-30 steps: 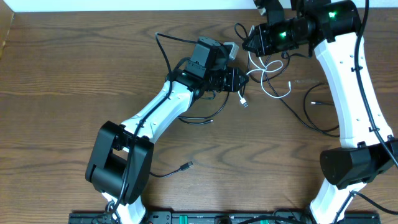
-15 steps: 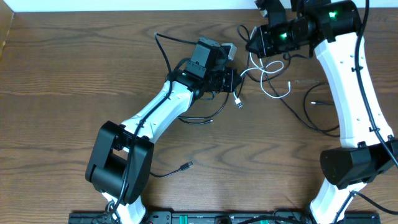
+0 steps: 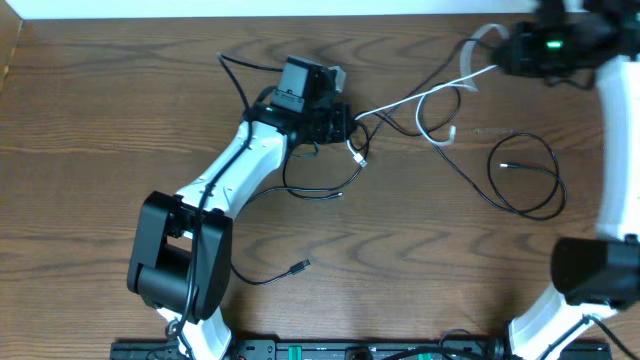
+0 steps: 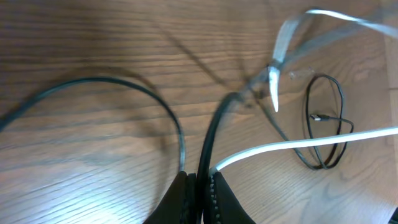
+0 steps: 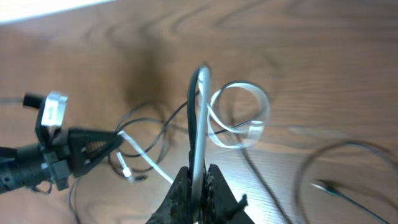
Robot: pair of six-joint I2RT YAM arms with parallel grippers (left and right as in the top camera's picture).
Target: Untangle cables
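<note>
My left gripper is shut on a black cable that rises straight from the jaws. The white cable runs taut from beside those jaws to my right gripper at the back right. In the right wrist view the jaws are shut on the white cable, which coils into a loop beyond. Its plug end hangs by the left gripper. A black cable lies in a loop with its plug to the right, also seen in the left wrist view.
More black cable loops under the left arm and behind it. A loose black cable end with a plug lies at the front middle. The table's back edge meets a white wall.
My right gripper has swung right and back with the white cable, pulling it out into a long taut line. My left gripper has shifted left, holding its cable.
</note>
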